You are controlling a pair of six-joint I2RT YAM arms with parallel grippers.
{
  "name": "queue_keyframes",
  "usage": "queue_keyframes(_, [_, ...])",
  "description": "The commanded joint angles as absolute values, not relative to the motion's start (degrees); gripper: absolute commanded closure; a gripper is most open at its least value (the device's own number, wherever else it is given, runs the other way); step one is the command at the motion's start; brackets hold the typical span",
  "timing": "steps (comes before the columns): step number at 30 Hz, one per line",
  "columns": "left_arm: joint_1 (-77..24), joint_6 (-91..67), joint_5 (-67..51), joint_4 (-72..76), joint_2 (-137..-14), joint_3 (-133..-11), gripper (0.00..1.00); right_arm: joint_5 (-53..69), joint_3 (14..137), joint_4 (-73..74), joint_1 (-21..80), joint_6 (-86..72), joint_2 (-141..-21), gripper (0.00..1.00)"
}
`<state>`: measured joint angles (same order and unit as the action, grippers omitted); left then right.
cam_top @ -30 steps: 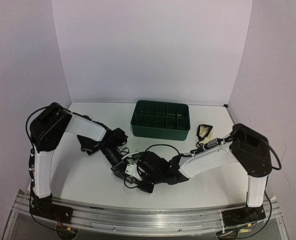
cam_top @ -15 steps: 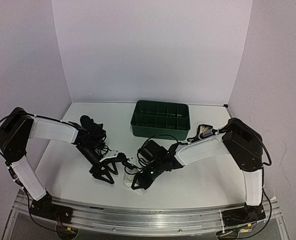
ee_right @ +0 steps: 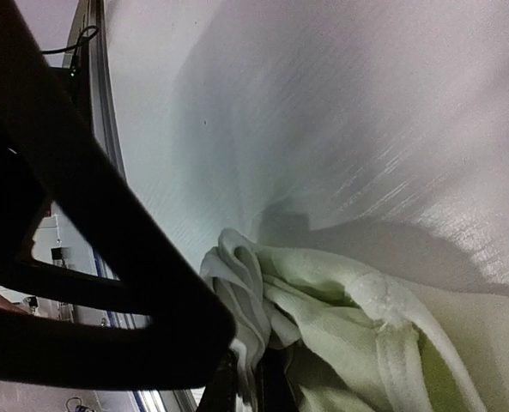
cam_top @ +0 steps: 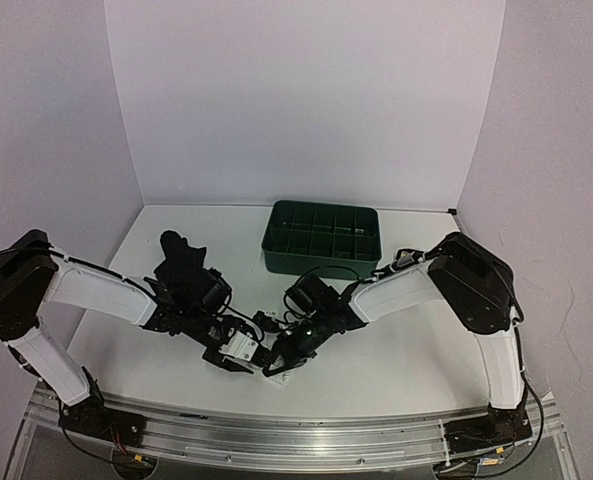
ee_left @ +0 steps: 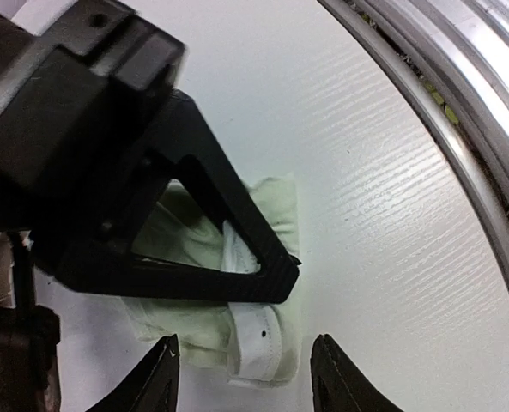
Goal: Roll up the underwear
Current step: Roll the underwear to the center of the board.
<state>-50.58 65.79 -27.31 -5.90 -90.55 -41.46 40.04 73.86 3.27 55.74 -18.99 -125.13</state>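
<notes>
One cream underwear [cam_top: 286,375] at table [cam_top: 406,350] front centre, nearly hidden from above beneath left gripper [cam_top: 244,356] and right gripper [cam_top: 279,362]. From left wrist: crumpled cloth on the surface, left fingers [ee_left: 164,382] spread apart astride it. From right wrist: right jaws clamped tight on a fold. Only from above: black underwear [cam_top: 181,262] far left, tray [cam_top: 316,262] behind.

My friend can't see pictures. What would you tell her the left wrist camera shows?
The right gripper, black and triangular, is shut on a crumpled cream-white underwear lying on the white table. The left gripper is open, its two fingertips poking in from the bottom edge, one each side of the cloth's white band.
</notes>
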Motion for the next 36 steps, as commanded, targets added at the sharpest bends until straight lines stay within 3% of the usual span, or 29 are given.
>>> queue_keyframes(1, [-52.13,70.26,-22.39,-3.29,-94.46,-41.86,0.50,35.87,70.92,9.38,55.38,-21.63,-129.47,1.00])
queue_keyframes(10, [-54.14,70.14,-20.09,-2.80,-96.92,-41.94,0.73,35.97,71.11,8.55,54.74,-22.82,-129.23,1.00])
queue_keyframes(15, [-54.72,69.98,-19.55,-3.23,-96.98,-41.73,0.99,35.11,71.39,8.53,54.24,-23.30,-127.79,1.00])
queue_keyframes(22, [-54.76,61.94,-20.22,-13.03,-98.02,-47.59,1.00,33.15,72.79,8.61,53.73,-23.47,-122.98,0.94])
queue_keyframes(28, [-54.68,51.13,-21.53,-21.04,-101.00,-53.38,1.00,30.53,71.02,8.66,53.64,-23.77,-118.28,0.64])
queue_keyframes(36, [-54.68,44.60,-23.37,-22.33,-100.91,-52.50,1.00,24.39,63.59,8.62,52.56,-25.52,-108.22,0.56])
